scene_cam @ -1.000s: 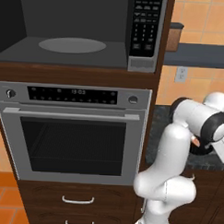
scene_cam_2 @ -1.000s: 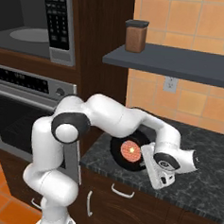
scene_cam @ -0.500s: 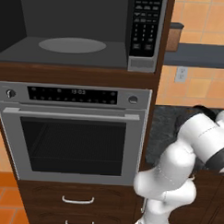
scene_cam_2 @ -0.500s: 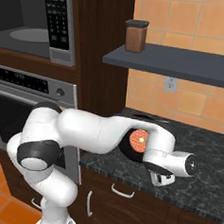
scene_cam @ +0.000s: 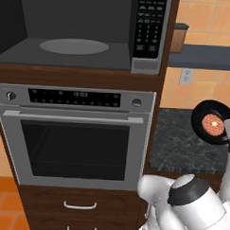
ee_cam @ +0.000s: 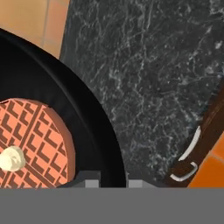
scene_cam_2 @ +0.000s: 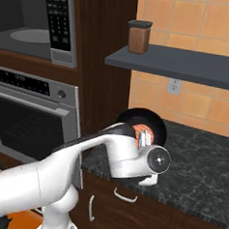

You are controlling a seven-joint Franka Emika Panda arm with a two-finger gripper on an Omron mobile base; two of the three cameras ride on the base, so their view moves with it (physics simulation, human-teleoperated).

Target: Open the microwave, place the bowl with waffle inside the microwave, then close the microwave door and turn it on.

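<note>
Black bowl (scene_cam: pixel 211 122) with the waffle (scene_cam: pixel 213 124) hangs tilted above the counter (scene_cam_2: pixel 205 166), its rim clamped in the pincer (ee_cam: pixel 113 181).

Even soft light, sharp, faint shadows

Waffle (ee_cam: pixel 33 142) in black bowl (ee_cam: pixel 94 131) over countertop (ee_cam: pixel 166 65)

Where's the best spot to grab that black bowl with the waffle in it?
Grip the bowl at its thin rim, one finger inside and one outside, coming in edge-on. The shut gripper already pinches it there, beside the waffle.
</note>
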